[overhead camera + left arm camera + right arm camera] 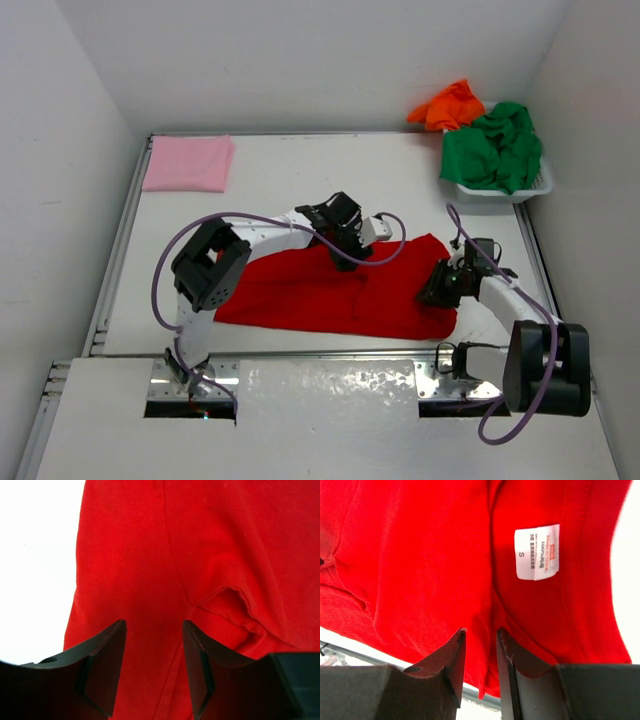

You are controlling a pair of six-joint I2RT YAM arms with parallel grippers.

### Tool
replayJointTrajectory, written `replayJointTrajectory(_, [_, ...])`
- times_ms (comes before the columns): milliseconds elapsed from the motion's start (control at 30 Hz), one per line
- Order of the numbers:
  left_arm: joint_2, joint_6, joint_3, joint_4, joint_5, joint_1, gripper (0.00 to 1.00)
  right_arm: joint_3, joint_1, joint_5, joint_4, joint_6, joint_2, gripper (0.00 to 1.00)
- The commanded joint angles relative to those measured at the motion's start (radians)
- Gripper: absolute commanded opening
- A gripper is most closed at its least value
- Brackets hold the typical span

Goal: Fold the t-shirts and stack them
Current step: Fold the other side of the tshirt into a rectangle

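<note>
red t-shirt (300, 292) beneath left pincer (154, 625), right pincer (481, 631) at labelled edge

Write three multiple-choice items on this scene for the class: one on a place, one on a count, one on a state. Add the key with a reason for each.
1. Where on the table does the pink t-shirt lie?
A. far left corner
B. near right corner
C. dead centre

2. How many t-shirts are heaped at the white basket?
A. one
B. two
C. four

3. How is the left gripper set over the red t-shirt?
A. shut on pink cloth
B. shut, empty
C. open

Key:
1 A, it lies folded by the far left edge.
2 B, only the green t-shirt and the orange t-shirt are there.
3 C, the left wrist view shows a gap between its fingers with red cloth beneath.
</note>
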Motion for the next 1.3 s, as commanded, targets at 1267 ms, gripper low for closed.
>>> replayJointTrajectory(1267, [0.017,0.063,-0.095,0.084,-0.095,-0.006,0.46,0.099,0.007,-0.02,-0.212,-0.077,-0.147,0.29])
